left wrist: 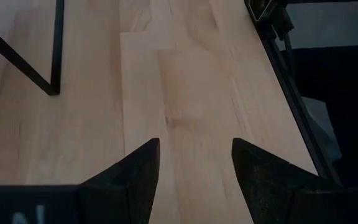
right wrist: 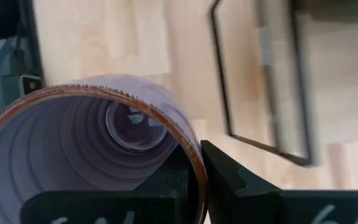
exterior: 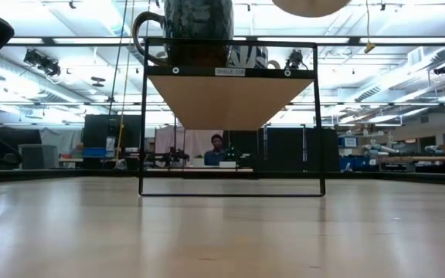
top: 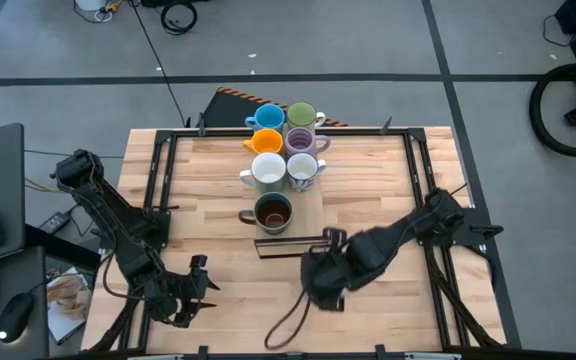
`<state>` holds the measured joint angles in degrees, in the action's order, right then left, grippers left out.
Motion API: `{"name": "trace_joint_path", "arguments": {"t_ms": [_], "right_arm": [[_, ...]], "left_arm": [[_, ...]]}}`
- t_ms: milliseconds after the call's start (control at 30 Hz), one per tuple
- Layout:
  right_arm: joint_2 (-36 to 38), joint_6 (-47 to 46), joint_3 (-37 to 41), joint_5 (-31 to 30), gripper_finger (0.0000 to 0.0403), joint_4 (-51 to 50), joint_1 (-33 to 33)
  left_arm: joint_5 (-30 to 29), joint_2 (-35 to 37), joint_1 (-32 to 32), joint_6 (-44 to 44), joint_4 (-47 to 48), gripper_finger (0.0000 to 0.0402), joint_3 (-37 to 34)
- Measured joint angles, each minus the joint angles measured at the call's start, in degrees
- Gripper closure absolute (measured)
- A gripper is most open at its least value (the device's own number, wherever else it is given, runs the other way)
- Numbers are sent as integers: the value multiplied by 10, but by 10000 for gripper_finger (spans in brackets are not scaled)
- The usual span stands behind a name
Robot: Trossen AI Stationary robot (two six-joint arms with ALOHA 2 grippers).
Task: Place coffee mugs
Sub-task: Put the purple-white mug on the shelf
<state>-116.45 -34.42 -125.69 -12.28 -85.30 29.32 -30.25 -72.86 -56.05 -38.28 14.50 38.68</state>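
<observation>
Seven mugs stand on their bases in two rows on a narrow wooden shelf [top: 313, 200] on a black wire frame: blue [top: 268, 118], green [top: 301, 114], orange [top: 265, 141], lilac [top: 304, 140], two white [top: 268, 170] [top: 304, 170], and dark brown-black [top: 273, 212] at the near end. The dark mug [exterior: 199, 27] also shows in the low view. A second lilac mug [right wrist: 92, 155] is in my right gripper [top: 320, 282], near and right of the shelf's near end; from above the gripper hides it. My left gripper [left wrist: 194, 168] is open over bare table at the near left [top: 196, 285]. My right gripper holds the lilac mug by its rim [right wrist: 194, 165], one finger inside the mug and one finger [right wrist: 241, 186] outside its wall. The mug's mouth faces back toward the wrist. A pale rounded underside [exterior: 311, 5] high in the low view suggests that it is lifted clear of the table.
The shelf's black wire frame [exterior: 230, 193] stands on the table's middle, running toward the far edge. Black rails [top: 423, 170] border the table left and right. A dark cable [top: 288, 322] loops over the near edge below my right gripper. Bare wood lies on both sides of the shelf.
</observation>
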Motion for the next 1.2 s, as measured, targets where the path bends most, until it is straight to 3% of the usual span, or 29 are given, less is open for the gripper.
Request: {"name": "trace_joint_path", "arguments": {"t_ms": [167, 533, 667, 900, 1200], "right_arm": [[30, 28, 0, -20, 369, -28, -29], [91, 186, 0, -47, 369, -30, -98], [98, 227, 0, -28, 369, -34, -146], [94, 310, 0, 36, 369, -36, -225], [88, 351, 0, 68, 369, -20, -265]], "left_arm": [[-5, 0, 0, 0, 2, 194, 0], [-15, 0, 0, 48, 9, 194, 0], [-28, 0, 7, 39, 8, 194, 0], [65, 0, 49, -19, 13, 194, 0], [77, 3, 79, -18, 47, 194, 0]]}}
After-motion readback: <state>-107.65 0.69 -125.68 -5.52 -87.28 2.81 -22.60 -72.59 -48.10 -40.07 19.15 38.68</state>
